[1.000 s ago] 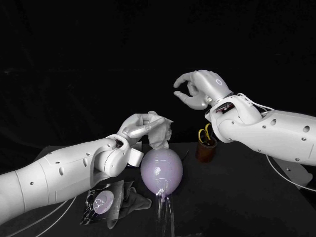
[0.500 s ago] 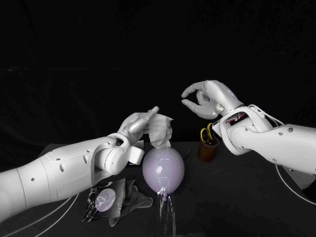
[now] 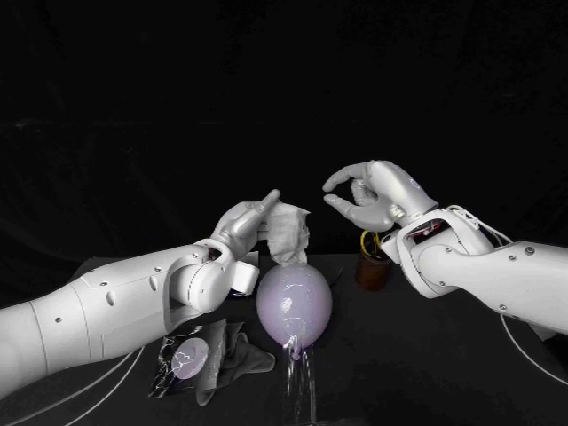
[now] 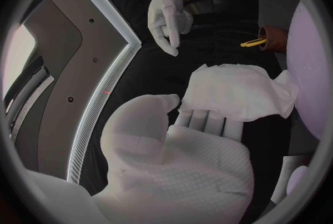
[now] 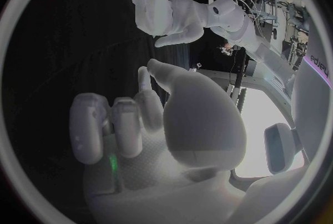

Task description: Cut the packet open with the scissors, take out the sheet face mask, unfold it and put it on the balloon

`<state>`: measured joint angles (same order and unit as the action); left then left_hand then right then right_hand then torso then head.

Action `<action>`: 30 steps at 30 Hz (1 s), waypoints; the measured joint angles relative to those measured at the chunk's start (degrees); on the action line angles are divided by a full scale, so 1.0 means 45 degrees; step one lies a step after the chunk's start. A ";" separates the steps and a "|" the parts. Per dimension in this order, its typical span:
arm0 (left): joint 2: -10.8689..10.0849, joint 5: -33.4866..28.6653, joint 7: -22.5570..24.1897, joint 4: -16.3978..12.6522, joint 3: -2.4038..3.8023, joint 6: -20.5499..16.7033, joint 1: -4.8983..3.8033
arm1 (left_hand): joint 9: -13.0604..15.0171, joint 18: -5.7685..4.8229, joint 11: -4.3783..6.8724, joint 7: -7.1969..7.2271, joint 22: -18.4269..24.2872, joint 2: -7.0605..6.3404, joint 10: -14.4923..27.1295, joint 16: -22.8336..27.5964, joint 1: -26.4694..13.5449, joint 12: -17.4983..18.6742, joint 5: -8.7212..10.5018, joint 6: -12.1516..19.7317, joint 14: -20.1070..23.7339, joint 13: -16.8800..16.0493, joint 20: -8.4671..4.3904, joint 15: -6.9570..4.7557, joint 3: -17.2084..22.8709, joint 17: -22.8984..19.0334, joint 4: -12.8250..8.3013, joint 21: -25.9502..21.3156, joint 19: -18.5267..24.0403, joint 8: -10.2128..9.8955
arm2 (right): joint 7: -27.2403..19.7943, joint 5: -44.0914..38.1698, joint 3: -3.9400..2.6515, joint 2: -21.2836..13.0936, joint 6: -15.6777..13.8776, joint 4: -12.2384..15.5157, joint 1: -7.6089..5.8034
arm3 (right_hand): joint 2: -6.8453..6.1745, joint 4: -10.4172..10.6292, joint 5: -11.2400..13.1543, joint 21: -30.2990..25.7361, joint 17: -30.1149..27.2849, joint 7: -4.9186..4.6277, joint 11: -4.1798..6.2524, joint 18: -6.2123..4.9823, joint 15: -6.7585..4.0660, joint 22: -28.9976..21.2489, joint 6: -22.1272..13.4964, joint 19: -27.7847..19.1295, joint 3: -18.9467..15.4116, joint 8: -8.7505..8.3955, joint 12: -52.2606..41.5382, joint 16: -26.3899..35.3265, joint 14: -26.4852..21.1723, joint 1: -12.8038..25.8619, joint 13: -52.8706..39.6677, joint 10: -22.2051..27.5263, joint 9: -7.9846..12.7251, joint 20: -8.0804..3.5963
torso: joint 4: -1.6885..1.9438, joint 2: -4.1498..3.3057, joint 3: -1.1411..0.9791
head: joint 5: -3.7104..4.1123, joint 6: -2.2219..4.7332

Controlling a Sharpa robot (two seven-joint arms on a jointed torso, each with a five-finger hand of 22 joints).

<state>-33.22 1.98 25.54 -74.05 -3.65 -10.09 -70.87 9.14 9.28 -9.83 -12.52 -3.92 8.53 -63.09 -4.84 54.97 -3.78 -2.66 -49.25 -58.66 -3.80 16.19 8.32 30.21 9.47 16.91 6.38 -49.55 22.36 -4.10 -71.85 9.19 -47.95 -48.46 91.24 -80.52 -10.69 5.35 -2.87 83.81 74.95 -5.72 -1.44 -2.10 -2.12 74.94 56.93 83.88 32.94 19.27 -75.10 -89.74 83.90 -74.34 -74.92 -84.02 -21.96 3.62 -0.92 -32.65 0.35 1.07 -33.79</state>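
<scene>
Unfolding looks like the step in hand; left hand [image 3: 249,227] has the bunched sheet mask [image 3: 288,232] on its fingers right at the top of the balloon [image 3: 293,306], mid-tabletop; right hand [image 3: 376,193] hangs raised, fingers curled on nothing; it should open, take a free edge, and both spread the sheet gently before lowering. Opened packet [image 3: 188,359] lies toward the tabletop's front left corner; brown cup [image 3: 374,273] holding scissors [image 3: 367,240] stands below the right wrist, easily knocked.
</scene>
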 measured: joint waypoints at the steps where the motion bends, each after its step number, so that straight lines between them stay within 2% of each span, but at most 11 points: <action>1: -0.0001 -0.0019 0.0002 0.0000 0.0000 0.0000 0.0000 | 0.0000 0.0018 -0.0026 -0.0004 0.0000 -0.0002 -0.0026 0.0007 -0.0001 0.0000 0.0000 -0.0055 0.0000 0.0000 0.0000 0.0000 0.0321 -0.0007 -0.0003 0.0000 0.0000 -0.0071 | -0.0013 0.0004 0.0003 -0.0004 -0.0001 0.0039 0.0016 | 0.0000 0.0000 0.0000 0.0000 0.0000 0.0000 0.0000 0.0000 0.0000 0.0001 0.0000 0.0000 0.0000 0.0000 0.0000 0.0014 0.0000 0.0000 -0.0001 0.0000 0.0000 0.0000 | 0.0001 0.0000 0.0001 | -0.0005 0.0000; 4: -0.0001 -0.0077 0.0007 -0.0001 0.0000 0.0002 0.0000 | 0.0004 0.0133 -0.0045 -0.0041 0.0000 -0.0028 -0.0045 0.0007 -0.0028 0.0000 0.0000 -0.0097 0.0000 0.0000 0.0043 0.0000 0.1122 -0.0026 -0.0001 0.0000 0.0043 -0.0172 | -0.0046 0.0011 0.0009 -0.0008 -0.0002 0.0146 0.0068 | 0.0000 0.0000 0.0000 -0.0001 -0.0001 0.0001 0.0001 0.0000 0.0018 0.0002 0.0000 -0.0001 0.0000 0.0000 0.0001 0.0028 -0.0018 0.0000 -0.0003 0.0000 0.0001 0.0000 | 0.0001 0.0001 0.0004 | -0.0006 -0.0010; 9: 0.0000 -0.0164 0.0017 -0.0013 0.0000 0.0007 0.0000 | 0.0021 0.0134 -0.0045 -0.0003 -0.0001 -0.0257 -0.0045 0.0064 -0.0256 0.0000 0.0000 -0.0138 0.0000 0.0002 0.0043 0.0000 0.2357 -0.0052 -0.0035 0.0000 0.0043 -0.0296 | -0.0076 0.0020 0.0016 -0.0008 -0.0002 0.0285 0.0131 | 0.0000 -0.0047 0.0000 -0.0009 -0.0011 0.0002 0.0001 0.0000 0.0019 0.0001 0.0000 -0.0002 -0.0047 0.0000 0.0001 -0.0014 -0.0019 0.0000 -0.0006 0.0001 0.0001 0.0000 | 0.0001 0.0001 0.0004 | 0.0007 -0.0031; 14: -0.0001 -0.0259 0.0025 -0.0055 0.0000 0.0024 0.0000 | 0.0071 0.0133 -0.0046 -0.0064 -0.0002 -0.0805 -0.0044 0.0116 -0.0805 0.0000 0.0001 -0.0204 -0.0001 0.0002 0.0088 0.0001 0.4404 -0.0104 -0.0120 -0.0051 0.0089 -0.0442 | -0.0102 0.0025 0.0024 0.0005 -0.0001 0.0406 0.0176 | 0.0000 -0.0047 0.0000 -0.0011 -0.0010 0.0003 0.0001 0.0000 0.0019 -0.0001 0.0000 -0.0003 -0.0047 0.0000 0.0002 -0.0014 -0.0019 0.0000 -0.0007 0.0001 0.0001 0.0000 | 0.0000 0.0001 0.0004 | -0.0013 -0.0073; 19: -0.0018 -0.0412 0.0029 -0.0103 0.0000 0.0082 0.0000 | 0.0115 0.0131 -0.0131 -0.0064 0.0000 -0.1099 0.0060 0.0116 -0.1903 0.0000 0.0005 -0.0204 0.0103 0.0003 0.0090 0.0098 0.6090 -0.0172 -0.0351 -0.0149 0.0244 -0.0635 | -0.0109 0.0031 0.0025 0.0099 0.0004 0.0478 0.0198 | 0.0000 -0.0049 0.0000 -0.0110 -0.0008 -0.0040 0.0002 0.0001 0.0019 -0.0007 0.0047 -0.0023 -0.0049 -0.0005 0.0004 -0.0013 -0.0019 0.0000 -0.0006 0.0001 0.0001 0.0018 | 0.0000 0.0001 0.0002 | -0.0054 -0.0100; 22: -0.0037 -0.0494 0.0028 -0.0126 0.0001 0.0142 0.0000 | 0.0118 0.0130 -0.0161 -0.0064 0.0024 -0.1165 0.0168 0.0160 -0.2431 0.0000 0.0008 -0.0203 0.0189 0.0003 0.0086 0.0088 0.6615 -0.0204 -0.0492 -0.0175 0.0548 -0.0708 | -0.0057 0.0028 0.0026 0.0246 0.0011 0.0478 0.0206 | 0.0000 -0.0082 0.0000 -0.0188 -0.0007 -0.0040 0.0002 0.0000 0.0019 -0.0009 0.0048 -0.0023 -0.0082 -0.0050 0.0005 -0.0007 -0.0020 0.0000 -0.0003 0.0001 0.0002 0.0018 | 0.0000 0.0001 0.0002 | -0.0057 -0.0114; 28: -0.0060 -0.0593 -0.0001 -0.0165 0.0002 0.0248 0.0000 | 0.0126 0.0123 -0.0172 -0.0064 0.0024 -0.1160 0.0179 0.0160 -0.2670 0.0000 0.0012 -0.0203 0.0233 0.0003 0.0122 0.0132 0.6797 -0.0221 -0.0566 -0.0225 0.0605 -0.0763 | 0.0304 -0.0150 0.0026 0.0674 0.0039 0.0419 0.0212 | -0.0081 0.0033 0.0000 -0.0335 0.0001 -0.0046 0.0002 0.0001 0.0019 -0.0007 0.0043 -0.0024 -0.0197 -0.0301 0.0056 -0.0004 -0.0020 0.0088 0.0004 0.0001 0.0095 0.0018 | -0.0001 0.0001 -0.0002 | -0.0060 -0.0120; 30: -0.0064 -0.0615 -0.0010 -0.0190 0.0002 0.0280 0.0000 | 0.0130 0.0119 -0.0178 -0.0063 0.0024 -0.1157 0.0242 0.0160 -0.2800 0.0000 0.0012 -0.0203 0.0234 0.0003 0.0069 0.0133 0.6888 -0.0221 -0.0546 -0.0225 0.0667 -0.0763 | 0.0528 -0.0266 0.0026 0.0868 0.0054 0.0342 0.0213 | -0.0052 0.0112 0.0000 -0.0382 0.0001 -0.0115 0.0002 -0.0001 0.0019 -0.0004 -0.0027 -0.0022 -0.0277 -0.0407 0.0056 -0.0003 -0.0020 0.0220 0.0004 0.0001 0.0129 0.0021 | 0.0000 0.0001 -0.0002 | -0.0061 -0.0120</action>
<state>-33.51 -0.78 25.50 -74.91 -3.64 -8.83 -70.87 9.73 9.81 -10.63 -12.80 -3.81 3.32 -62.01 -4.12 42.37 -3.78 -2.61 -50.16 -57.61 -3.79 16.50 8.92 61.20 8.47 14.45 5.37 -46.54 18.92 -1.72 -73.04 9.30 -44.04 -48.22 92.78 -79.56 -10.92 5.86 -2.87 82.09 74.95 -6.24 -1.43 -2.11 -2.04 74.92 56.81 83.78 31.69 17.44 -74.84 -89.75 83.81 -73.35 -74.90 -84.02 -21.38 3.72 -0.92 -32.65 0.34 0.79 -34.33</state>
